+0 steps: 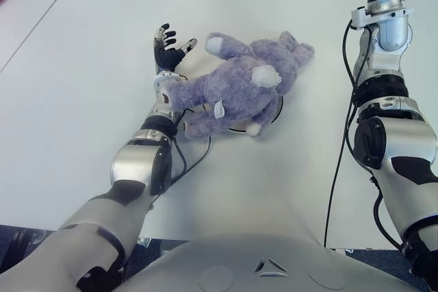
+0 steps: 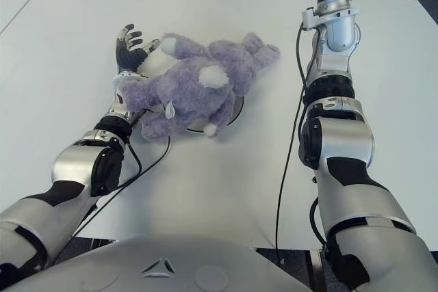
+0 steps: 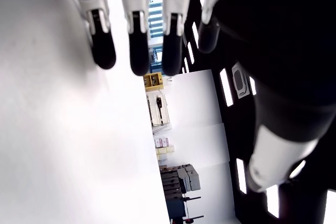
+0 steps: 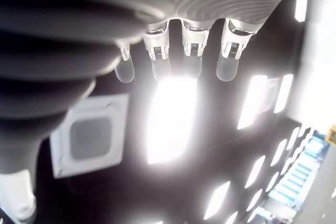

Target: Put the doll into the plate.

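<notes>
left hand point(image 1: 166, 47): fingers point(image 3: 137, 40) spread, empty | right arm point(image 1: 383, 87): raised, hand above frame

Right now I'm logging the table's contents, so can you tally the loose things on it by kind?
Purple plush doll: 1
White round plate, mostly hidden under the doll: 1
Total: 2
Neither hand holds anything; the left hand shows open just left of the doll.
</notes>
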### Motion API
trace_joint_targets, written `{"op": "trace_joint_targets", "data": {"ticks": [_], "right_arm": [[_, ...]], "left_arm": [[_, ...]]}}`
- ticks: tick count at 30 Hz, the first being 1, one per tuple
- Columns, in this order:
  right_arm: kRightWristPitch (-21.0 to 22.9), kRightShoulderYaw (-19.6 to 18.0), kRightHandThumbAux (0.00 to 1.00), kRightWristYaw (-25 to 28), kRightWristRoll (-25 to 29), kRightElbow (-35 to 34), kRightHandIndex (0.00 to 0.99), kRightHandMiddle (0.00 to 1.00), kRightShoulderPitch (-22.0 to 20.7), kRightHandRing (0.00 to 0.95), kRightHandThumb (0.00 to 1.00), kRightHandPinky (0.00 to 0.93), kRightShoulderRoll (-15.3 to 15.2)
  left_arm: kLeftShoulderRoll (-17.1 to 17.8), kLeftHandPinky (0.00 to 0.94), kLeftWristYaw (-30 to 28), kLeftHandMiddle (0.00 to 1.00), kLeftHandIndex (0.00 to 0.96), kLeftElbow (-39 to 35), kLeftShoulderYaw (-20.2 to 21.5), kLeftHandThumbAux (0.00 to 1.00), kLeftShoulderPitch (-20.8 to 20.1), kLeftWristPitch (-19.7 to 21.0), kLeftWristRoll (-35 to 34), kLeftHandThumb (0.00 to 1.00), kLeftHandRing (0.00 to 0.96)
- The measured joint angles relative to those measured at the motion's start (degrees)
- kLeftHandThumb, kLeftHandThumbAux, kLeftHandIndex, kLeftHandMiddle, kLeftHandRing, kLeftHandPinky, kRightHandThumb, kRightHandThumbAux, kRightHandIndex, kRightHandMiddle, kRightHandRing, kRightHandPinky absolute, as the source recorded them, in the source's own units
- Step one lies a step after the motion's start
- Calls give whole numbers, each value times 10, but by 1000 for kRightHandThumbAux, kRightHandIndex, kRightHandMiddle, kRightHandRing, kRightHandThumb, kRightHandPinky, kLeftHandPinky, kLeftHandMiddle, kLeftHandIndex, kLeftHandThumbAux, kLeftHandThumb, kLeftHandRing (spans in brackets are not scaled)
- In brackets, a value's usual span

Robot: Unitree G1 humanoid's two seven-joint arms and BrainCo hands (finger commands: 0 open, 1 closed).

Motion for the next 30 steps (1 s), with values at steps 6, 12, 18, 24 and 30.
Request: {"op": "trace_joint_targets", "data": {"ticks": [6, 12, 18, 24, 30], "right_arm": [[0, -14, 731, -2, -1, 34, 9, 17, 22, 0, 0, 22, -7], [5, -22, 794, -13, -2, 71, 14, 22, 42, 0, 0, 15, -13], [14, -27, 825, -27, -2, 97, 13, 13, 60, 0, 0, 9, -12], [21, -27, 825, -45, -5, 112, 15, 11, 88, 0, 0, 10, -10], [49, -25, 811, -68, -14, 128, 11, 4, 115, 0, 0, 1, -9]], "left_arm": [[0, 269, 0, 254, 155, 0, 0, 770, 0, 0, 0, 0, 265], [0, 276, 0, 256, 157, 0, 0, 796, 0, 0, 0, 0, 268], [1, 290, 0, 256, 165, 0, 0, 829, 0, 0, 0, 0, 270], [1, 267, 4, 253, 168, 0, -1, 858, 1, -7, 1, 0, 263], [1, 223, 5, 230, 164, 0, -3, 862, 6, -29, 6, 0, 229]]}}
